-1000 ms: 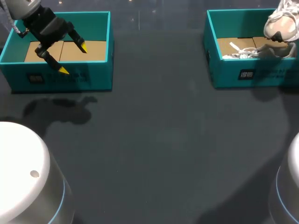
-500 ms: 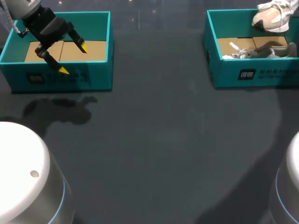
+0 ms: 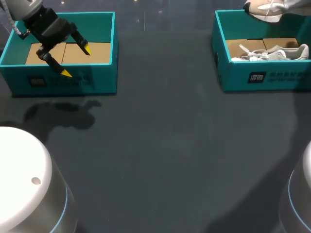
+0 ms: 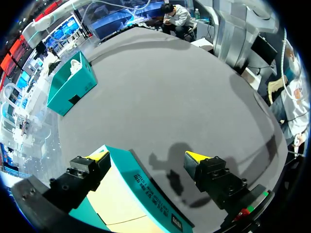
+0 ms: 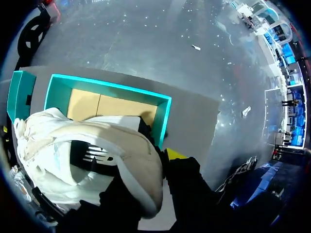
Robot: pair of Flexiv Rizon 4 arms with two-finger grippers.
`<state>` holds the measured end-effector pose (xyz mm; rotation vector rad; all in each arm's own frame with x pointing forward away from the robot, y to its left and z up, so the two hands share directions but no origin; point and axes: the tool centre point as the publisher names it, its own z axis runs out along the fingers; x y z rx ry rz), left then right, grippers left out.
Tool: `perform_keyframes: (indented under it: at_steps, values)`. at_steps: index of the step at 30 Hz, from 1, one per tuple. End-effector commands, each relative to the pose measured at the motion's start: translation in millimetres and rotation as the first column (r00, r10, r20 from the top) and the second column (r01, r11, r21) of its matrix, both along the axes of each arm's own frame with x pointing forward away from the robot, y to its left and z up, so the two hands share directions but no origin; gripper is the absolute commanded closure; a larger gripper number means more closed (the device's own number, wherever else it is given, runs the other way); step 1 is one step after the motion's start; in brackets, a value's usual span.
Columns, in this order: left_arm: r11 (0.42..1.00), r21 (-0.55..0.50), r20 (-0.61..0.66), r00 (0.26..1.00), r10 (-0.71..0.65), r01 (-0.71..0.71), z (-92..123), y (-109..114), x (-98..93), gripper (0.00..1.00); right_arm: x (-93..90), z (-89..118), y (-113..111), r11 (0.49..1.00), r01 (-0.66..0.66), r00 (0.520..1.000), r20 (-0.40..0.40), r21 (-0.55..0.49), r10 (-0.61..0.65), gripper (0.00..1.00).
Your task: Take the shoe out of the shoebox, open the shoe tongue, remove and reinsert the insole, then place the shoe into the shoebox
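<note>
Hanging up high at about 1 o'clock over the dark grey counter [image 3: 170, 145] is a white and beige cloth shoe [image 3: 262, 9]. The right gripper [image 5: 163, 162] is pinching it. Only one yellow tip shows, tight against the side of the shoe; the other tip is hidden under it.

Right below the shoe sits the teal cardboard shoebox [image 3: 243, 77], open at the top. A grey and white shoe [image 3: 279, 52] lies on its side inside this shoebox, with its laces loose.

Over at 10 o'clock sits a second teal cardboard box [image 3: 97, 80]. The left gripper [image 3: 76, 61] hangs above it with its fingers spread wide and nothing between them. One yellow tip is over the brown inside of this box. The other tip is out past the front wall.
</note>
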<state>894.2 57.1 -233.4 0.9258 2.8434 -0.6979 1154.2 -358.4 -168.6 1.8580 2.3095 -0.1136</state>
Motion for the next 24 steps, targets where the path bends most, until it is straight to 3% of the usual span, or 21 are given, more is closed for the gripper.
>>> perform_keyframes:
  at_steps: [1, 6, 18, 24]
  values:
    - [1.000, 0.002, -0.001, 1.000, -0.001, 0.001, 0, 0, 0.4, 0.00, -11.4, 0, 4, 1.000, 0.003, 0.999, 0.035, -0.019, -0.002, 1.00]
    - [1.000, 0.002, -0.001, 1.000, -0.001, 0.001, 0, 0, 0.4, 0.00, -11.6, -2, 6, 0.999, 0.006, 1.000, 0.029, -0.053, -0.005, 1.00]
    - [1.000, 0.002, -0.001, 1.000, -0.001, 0.001, 0, 0, 0.4, 0.00, -26.4, -13, 14, 0.969, 0.220, 0.963, 0.183, -0.116, -0.197, 1.00]
    - [1.000, 0.002, -0.001, 1.000, -0.001, 0.001, 0, 0, 0.4, 0.00, -26.4, -13, 14, 0.969, 0.220, 0.963, 0.183, -0.116, -0.197, 1.00]
